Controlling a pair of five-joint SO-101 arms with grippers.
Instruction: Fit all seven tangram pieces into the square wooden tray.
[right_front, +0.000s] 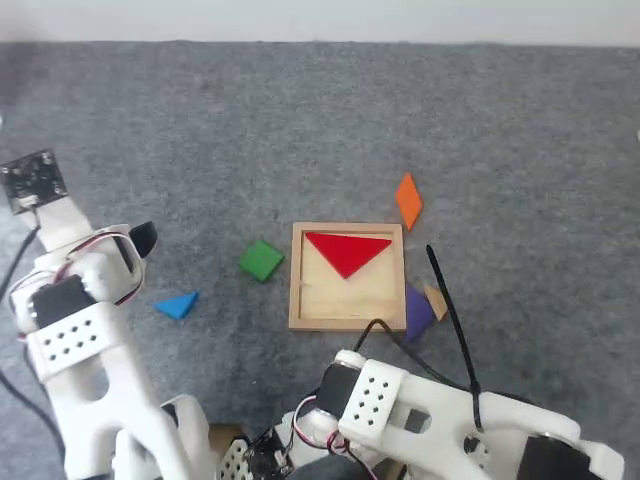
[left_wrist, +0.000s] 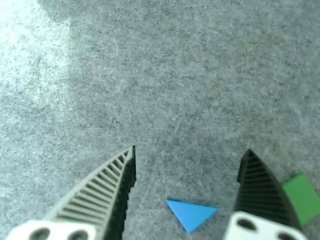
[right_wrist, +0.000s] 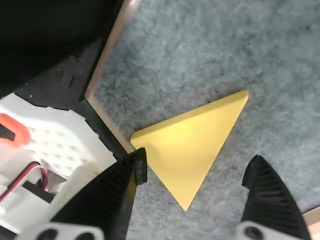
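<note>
My right gripper (right_wrist: 200, 160), jaws spread, hangs over the yellow triangle (right_wrist: 192, 145); I'd descend squarely and pinch flat edges. My left gripper (left_wrist: 190, 150), likewise spread, hovers near the blue triangle (left_wrist: 191, 214), nine o'clock from the tray (right_front: 297, 290).

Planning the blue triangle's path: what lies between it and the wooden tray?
The green square lies between the blue triangle and the wooden tray, as the high view shows.
</note>
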